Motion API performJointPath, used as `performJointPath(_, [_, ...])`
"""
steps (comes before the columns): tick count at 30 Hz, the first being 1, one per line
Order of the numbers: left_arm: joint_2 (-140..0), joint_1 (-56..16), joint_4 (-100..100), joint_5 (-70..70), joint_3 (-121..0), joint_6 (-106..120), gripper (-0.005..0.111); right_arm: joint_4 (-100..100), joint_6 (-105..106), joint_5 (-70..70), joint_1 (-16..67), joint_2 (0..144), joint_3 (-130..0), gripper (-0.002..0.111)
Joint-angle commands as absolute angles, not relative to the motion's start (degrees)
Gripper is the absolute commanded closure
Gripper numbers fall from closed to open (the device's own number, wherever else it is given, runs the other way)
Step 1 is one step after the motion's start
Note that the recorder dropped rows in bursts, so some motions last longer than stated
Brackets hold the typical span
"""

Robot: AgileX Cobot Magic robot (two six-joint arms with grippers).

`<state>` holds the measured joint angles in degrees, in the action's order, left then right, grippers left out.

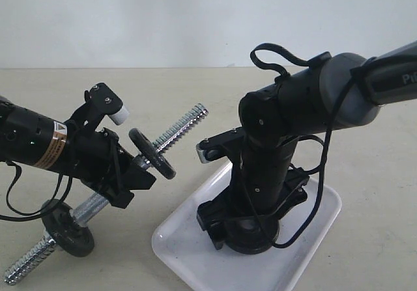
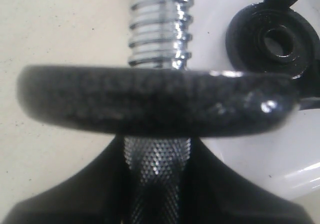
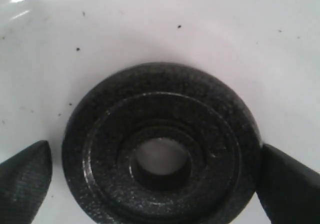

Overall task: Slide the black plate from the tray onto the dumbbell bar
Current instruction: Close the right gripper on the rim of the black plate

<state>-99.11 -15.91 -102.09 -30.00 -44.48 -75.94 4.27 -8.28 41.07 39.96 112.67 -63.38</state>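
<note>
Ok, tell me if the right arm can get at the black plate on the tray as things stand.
Probably yes. The right gripper hangs right over the black plate, which lies flat on the tray, with its jaws open on either side of the rim and nothing between.

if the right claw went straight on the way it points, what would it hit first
Likely the tray: the open right claw points down at it, its fingertips straddling the black plate, so they should pass beside the disc and touch the floor. Depth is unclear.
</note>
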Motion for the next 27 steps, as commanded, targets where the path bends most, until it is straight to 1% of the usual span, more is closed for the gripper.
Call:
performJointPath(1, [-96.4, -16.0, -99.9, -32.7, -46.0, -74.9, 0.102, 6.2, -8.5, 39.2, 40.0, 116.6, -62.4, 0.007])
performJointPath(2, [-96.4, -16.0, -99.9, -32.7, -46.0, -74.9, 0.102, 6.2, -8.7, 39.2, 40.0, 116.6, -62.4, 0.008])
performJointPath(3, [-96.4, -16.0, -99.9, -32.7, -46.0, -74.9, 0.102, 6.2, -8.9, 39.2, 40.0, 116.6, -62.4, 0.012])
performJointPath(5, [-96.4, -16.0, -99.9, -32.7, -46.0, -74.9, 0.102, 6.2, -8.9, 39.2, 40.0, 116.6, -62.4, 0.025])
performJointPath(7, [-96.4, -16.0, -99.9, -32.7, -46.0, -74.9, 0.102, 6.2, -8.9, 39.2, 40.0, 116.6, -62.4, 0.05])
performJointPath(10, [-96.4, -16.0, -99.9, -32.7, -46.0, -74.9, 0.102, 6.1, -8.0, 39.4, 40.0, 116.6, -62.4, 0.096])
performJointPath(11, [-96.4, -16.0, -99.9, -32.7, -46.0, -74.9, 0.102, 6.1, -8.0, 39.4, 40.0, 116.6, -62.4, 0.109])
performJointPath(13, [-96.4, -16.0, -99.9, -32.7, -46.0, -74.9, 0.102, 5.9, -8.1, 39.4, 40.0, 116.6, -62.4, 0.107])
performJointPath(27, [-96.4, -16.0, -99.9, -32.8, -46.0, -74.9, 0.102, 4.5, -5.0, 38.7, 40.0, 116.6, -62.4, 0.107])
